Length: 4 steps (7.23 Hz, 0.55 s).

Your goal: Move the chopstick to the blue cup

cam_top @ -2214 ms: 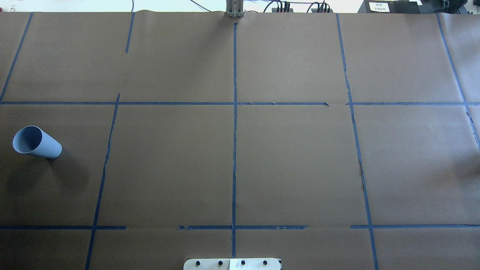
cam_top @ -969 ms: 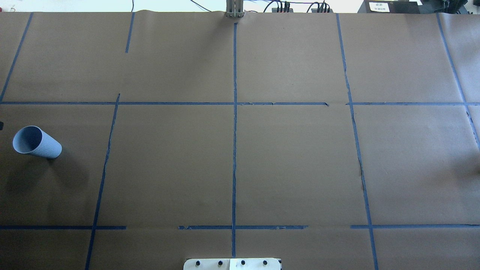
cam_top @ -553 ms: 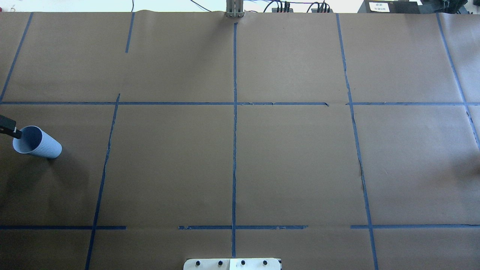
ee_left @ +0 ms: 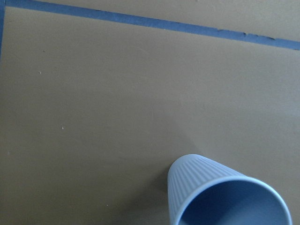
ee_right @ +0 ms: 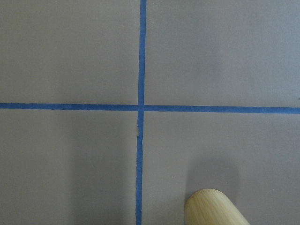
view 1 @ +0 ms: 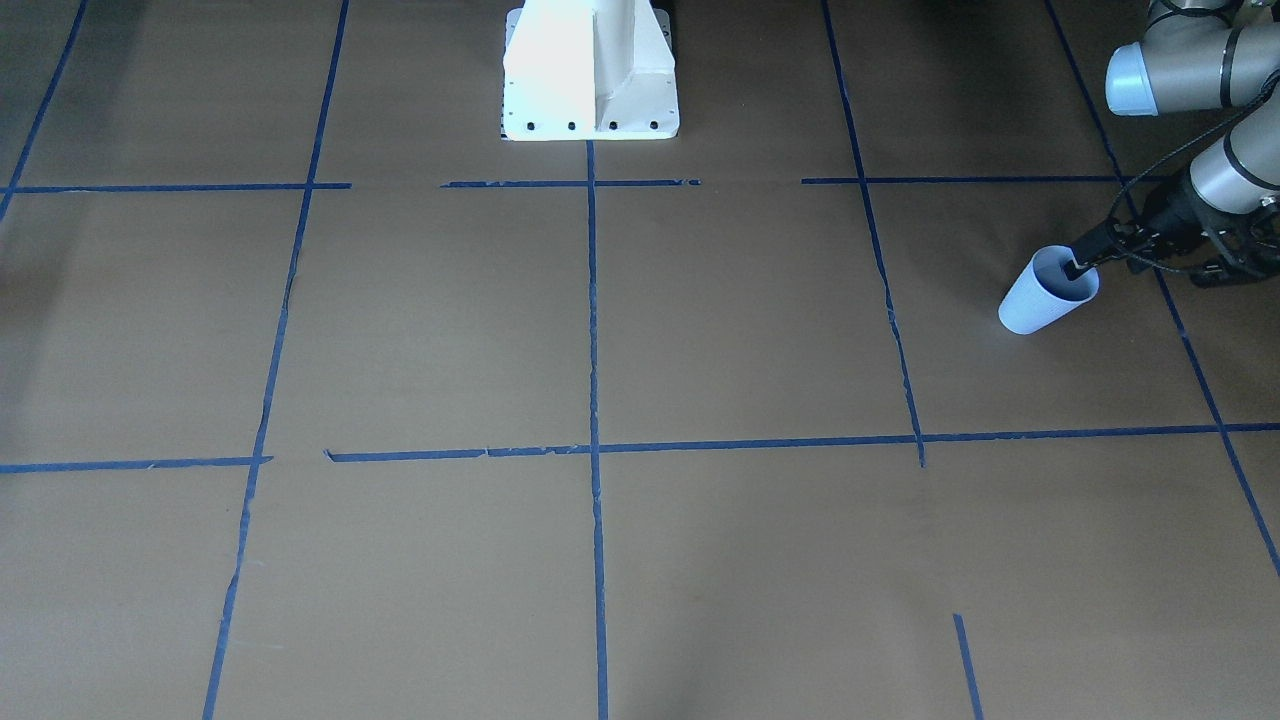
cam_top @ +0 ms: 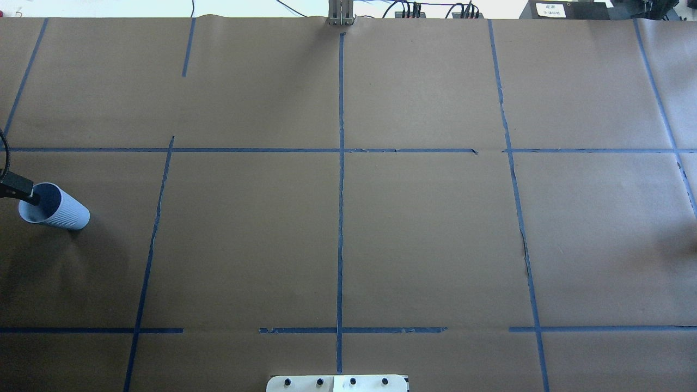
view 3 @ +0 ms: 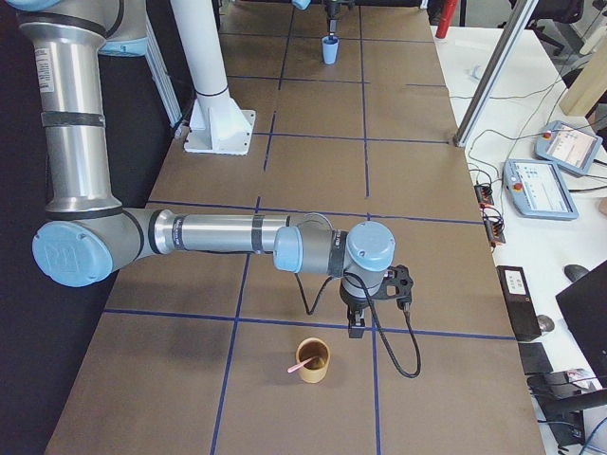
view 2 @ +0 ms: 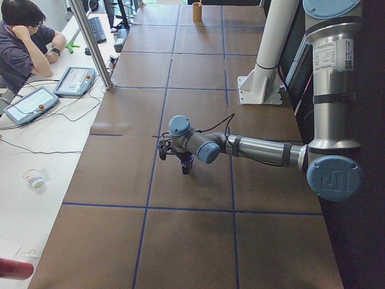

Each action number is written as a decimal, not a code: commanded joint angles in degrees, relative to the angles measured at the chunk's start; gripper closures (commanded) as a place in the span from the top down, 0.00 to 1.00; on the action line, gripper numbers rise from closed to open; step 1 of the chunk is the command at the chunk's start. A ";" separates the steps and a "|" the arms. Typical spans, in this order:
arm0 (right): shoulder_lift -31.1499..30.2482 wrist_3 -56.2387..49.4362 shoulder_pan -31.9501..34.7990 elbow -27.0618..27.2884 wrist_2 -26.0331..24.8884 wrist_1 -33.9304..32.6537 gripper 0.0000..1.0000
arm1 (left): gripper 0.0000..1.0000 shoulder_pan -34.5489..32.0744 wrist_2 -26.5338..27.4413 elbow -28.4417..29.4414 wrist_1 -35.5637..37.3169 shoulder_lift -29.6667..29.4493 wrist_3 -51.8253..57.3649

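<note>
The blue cup [cam_top: 57,211] stands upright at the table's far left; it also shows in the front view [view 1: 1040,300] and the left wrist view [ee_left: 220,197]. My left gripper [cam_top: 28,195] has its dark tip at the cup's rim, reaching into the mouth in the front view [view 1: 1074,268]; I cannot tell if it is open or shut. A pink chopstick [view 3: 302,364] leans in a tan bamboo cup [view 3: 313,360] at the table's right end. My right gripper [view 3: 357,325] hangs just behind that cup; I cannot tell if it is open or shut.
The bamboo cup's lower side shows at the bottom of the right wrist view. Blue tape lines [cam_top: 340,179] cross the brown paper tabletop. The white robot base [view 1: 590,70] stands at the near edge. An operator [view 2: 24,36] sits at a side desk.
My left gripper came in from the overhead view's left edge and reached the blue cup's rim. The cup has not moved.
</note>
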 commanded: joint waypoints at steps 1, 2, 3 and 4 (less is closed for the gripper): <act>0.00 0.00 0.00 -0.01 0.00 -0.09 1.00 | 0.96 1.11 0.01 0.31 -0.22 -0.17 -0.01; 0.00 0.00 0.00 -0.01 0.00 0.00 1.00 | 0.95 1.47 0.01 0.31 -0.22 -0.69 -0.01; -0.09 0.00 0.00 -0.01 0.09 -0.09 1.00 | 0.93 2.08 0.01 0.66 -0.13 -1.48 -0.09; -0.09 0.00 0.00 -0.01 0.09 -0.09 1.00 | 0.90 2.35 0.01 0.93 -0.13 -1.49 -0.01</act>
